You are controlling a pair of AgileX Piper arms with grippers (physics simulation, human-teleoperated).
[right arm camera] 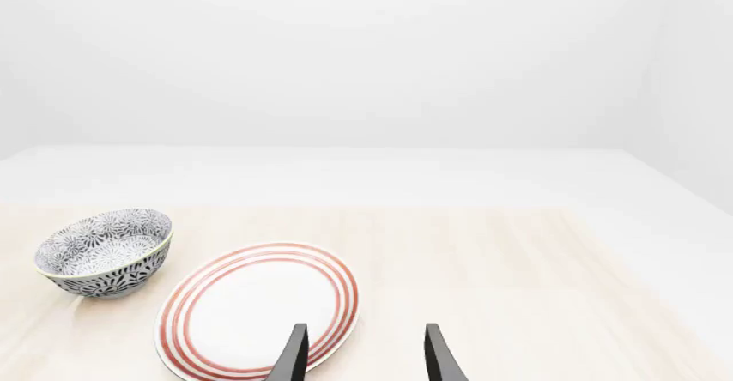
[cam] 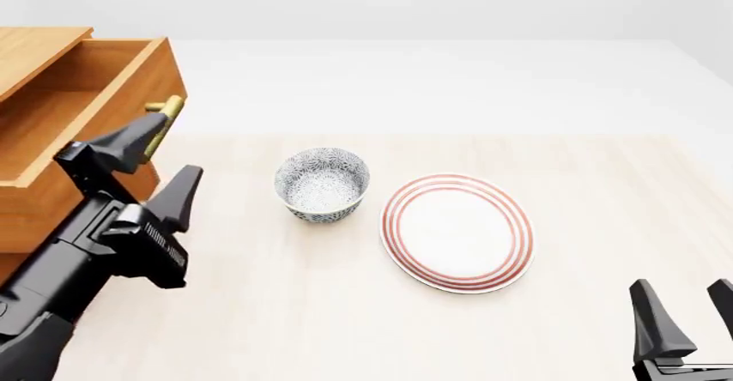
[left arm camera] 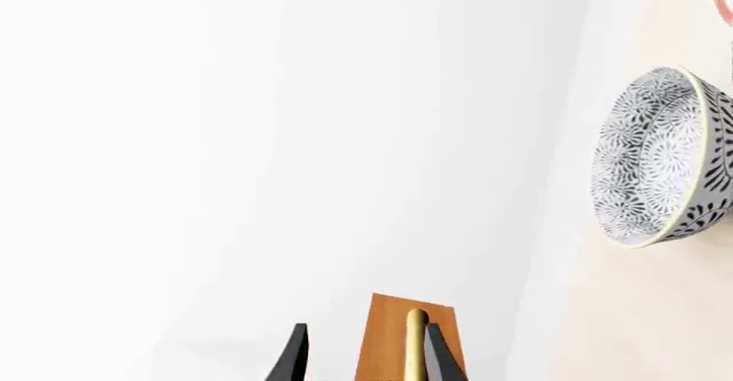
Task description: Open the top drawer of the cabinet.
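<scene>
The top drawer (cam: 81, 98) stands pulled out from the cabinet (cam: 34, 201) at the far left of my front view, its open box showing a bare wooden floor and its plain front facing toward the table's middle. The brass handle (cam: 164, 119) sticks out from that front.

My left gripper (cam: 154, 162) sits right at the handle, fingers spread wide. One fingertip (cam: 143, 132) lies against or just beside the bar, and the other points out over the table, clear of the drawer front. In the left wrist view I see the handle (left arm camera: 416, 342) and a strip of the orange-brown front between the two dark fingers, close to one of them; I cannot tell whether that finger touches the bar. The jaws are not pinching it.

On the light wooden table (cam: 287, 312), a patterned blue-and-white bowl (cam: 322, 184) stands upright near the drawer's front. Just beside it, toward the right, a white plate (cam: 458, 232) with red rings lies flat, apart from the bowl.

My right gripper (cam: 685, 317) rests low at the near right corner of the front view, well apart from the cabinet, fingers spread and holding nothing. Its wrist view looks across the plate (right arm camera: 257, 312) and bowl (right arm camera: 106, 252).
</scene>
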